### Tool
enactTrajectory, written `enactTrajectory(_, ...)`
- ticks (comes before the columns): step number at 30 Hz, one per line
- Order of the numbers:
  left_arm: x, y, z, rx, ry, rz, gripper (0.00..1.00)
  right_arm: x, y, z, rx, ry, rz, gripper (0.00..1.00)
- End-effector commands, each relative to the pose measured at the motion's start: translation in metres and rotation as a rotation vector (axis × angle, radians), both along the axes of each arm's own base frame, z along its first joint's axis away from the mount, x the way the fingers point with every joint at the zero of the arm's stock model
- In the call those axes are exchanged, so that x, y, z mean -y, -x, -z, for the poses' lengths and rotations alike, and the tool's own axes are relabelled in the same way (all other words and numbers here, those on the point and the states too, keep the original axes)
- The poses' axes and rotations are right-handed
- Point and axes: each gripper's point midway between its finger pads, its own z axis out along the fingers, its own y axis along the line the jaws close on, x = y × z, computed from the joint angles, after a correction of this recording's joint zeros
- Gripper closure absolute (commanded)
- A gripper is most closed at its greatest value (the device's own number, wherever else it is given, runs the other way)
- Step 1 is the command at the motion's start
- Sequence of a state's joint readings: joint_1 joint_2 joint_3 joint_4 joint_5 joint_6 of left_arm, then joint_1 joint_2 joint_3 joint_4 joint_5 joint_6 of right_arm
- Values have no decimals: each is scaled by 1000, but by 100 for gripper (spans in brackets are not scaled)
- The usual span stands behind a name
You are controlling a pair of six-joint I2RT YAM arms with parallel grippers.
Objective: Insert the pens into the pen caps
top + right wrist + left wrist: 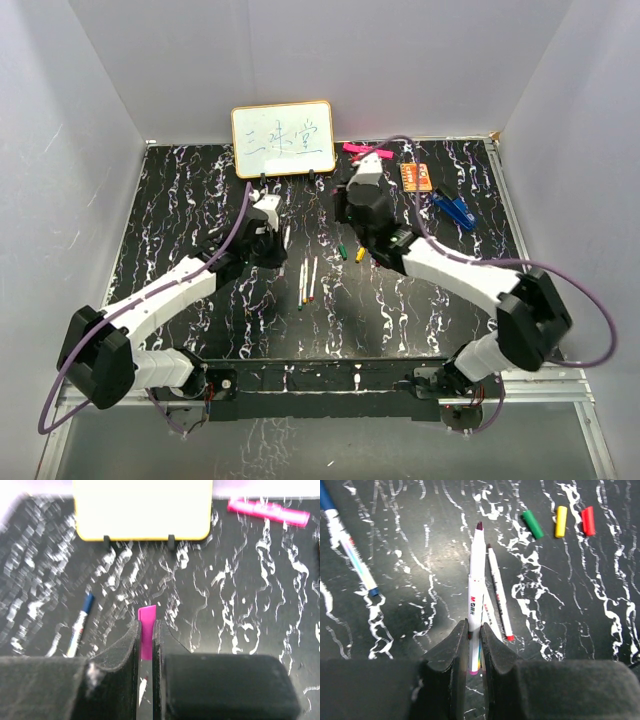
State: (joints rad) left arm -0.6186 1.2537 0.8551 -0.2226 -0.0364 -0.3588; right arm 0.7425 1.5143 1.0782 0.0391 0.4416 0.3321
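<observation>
Left gripper [473, 630] is closed on the lower barrel of a white pen [476, 575], whose dark tip points straight out from between the fingers. A red-tipped pen [498, 592] lies on the table just right of it. A green cap [533, 524], yellow cap [561, 521] and red cap [588, 521] sit in a row ahead and to the right, well apart from the gripper. Right gripper [145, 627] pinches a pink cap [147, 615], which sticks out past its fingertips toward the whiteboard [142, 505].
</observation>
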Motion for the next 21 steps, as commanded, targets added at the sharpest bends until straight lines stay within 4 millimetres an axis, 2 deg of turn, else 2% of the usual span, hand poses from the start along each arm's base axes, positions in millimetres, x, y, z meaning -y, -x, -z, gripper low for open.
enactTrajectory(1,35,3,-29,71,193,129,100,13,1,-61,213,-203,-12,100)
enactTrajectory(6,66,14,-52,109,394,237,100,22,26,-89,346,-398,-102,100)
enactTrajectory(9,76,18,-53,102,427,279,100,26,45,-105,453,-490,-157,100)
enactTrajectory(11,82,19,-57,106,446,301,100,30,50,-113,501,-540,-158,100)
enactTrajectory(16,96,24,-72,121,530,354,100,24,57,-118,524,-603,-207,100)
enactTrajectory(21,105,27,-77,102,593,370,100,18,62,-120,534,-660,-248,100)
